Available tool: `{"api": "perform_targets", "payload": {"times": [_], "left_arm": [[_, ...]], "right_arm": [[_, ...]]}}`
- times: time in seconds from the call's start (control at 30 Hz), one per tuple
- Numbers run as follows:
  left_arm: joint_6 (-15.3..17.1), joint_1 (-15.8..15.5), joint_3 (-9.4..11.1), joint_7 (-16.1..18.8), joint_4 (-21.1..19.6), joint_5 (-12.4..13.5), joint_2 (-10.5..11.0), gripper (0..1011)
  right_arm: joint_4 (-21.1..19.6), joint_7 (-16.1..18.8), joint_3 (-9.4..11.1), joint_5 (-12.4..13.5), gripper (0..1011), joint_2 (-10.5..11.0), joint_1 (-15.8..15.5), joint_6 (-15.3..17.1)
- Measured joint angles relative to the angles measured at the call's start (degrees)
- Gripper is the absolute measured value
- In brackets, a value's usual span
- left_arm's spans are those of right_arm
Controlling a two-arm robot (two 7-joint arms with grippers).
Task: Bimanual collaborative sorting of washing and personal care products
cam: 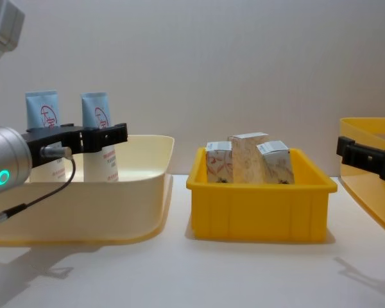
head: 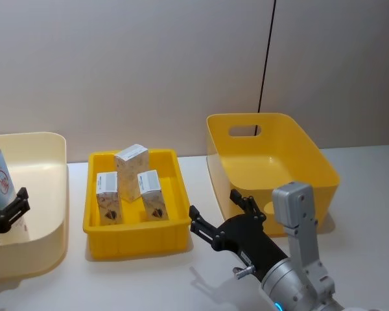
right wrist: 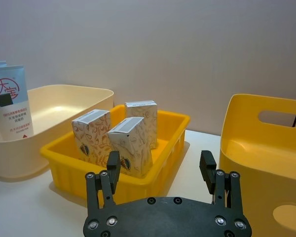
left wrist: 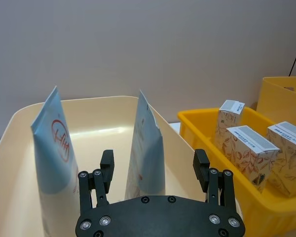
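Observation:
Two light-blue tubes (left wrist: 54,153) (left wrist: 145,148) with red logos stand upright in a cream bin (cam: 115,192) at the left. My left gripper (left wrist: 154,160) hovers open over that bin, level with the tubes (cam: 95,109), and the nearer tube stands just ahead of the gap between its fingers. Three beige patterned cartons (right wrist: 91,136) (right wrist: 130,145) (right wrist: 142,121) stand upright in a shallow yellow tray (head: 135,234) at the centre. My right gripper (head: 215,204) is open and holds nothing, low over the table between the tray and the big yellow bin (head: 279,162), pointing toward the cartons.
The deep yellow bin (right wrist: 266,148) with a handle slot stands at the right, holding nothing. Bare white table lies in front of the tray and bins. A plain wall closes the back.

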Motion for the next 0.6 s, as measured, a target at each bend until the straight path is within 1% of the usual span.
{"api": "perform_targets", "payload": {"times": [0.33, 0.5, 0.53, 0.57, 0.6], "left_arm": [[0.1, -2.8, 0.8, -1.6, 3.3, 0.1, -1.4, 1000], [0.2, -3.9, 1.0, -1.9, 4.4, 0.3, -1.8, 925], [0.2, -4.1, 1.1, -2.0, 4.7, 0.4, -2.0, 882], [0.2, -4.2, 1.1, -2.1, 4.8, 0.4, -2.0, 862], [0.2, -4.3, 1.1, -2.1, 4.9, 0.4, -2.1, 810]], "right_arm": [[0.0, 0.0, 0.0, 0.0, 1001, 0.0, 0.0, 0.0], [0.0, 0.0, 0.0, 0.0, 1001, 0.0, 0.0, 0.0], [0.0, 0.0, 0.0, 0.0, 1001, 0.0, 0.0, 0.0], [0.0, 0.0, 0.0, 0.0, 1001, 0.0, 0.0, 0.0], [0.0, 0.0, 0.0, 0.0, 1001, 0.0, 0.0, 0.0]]}}
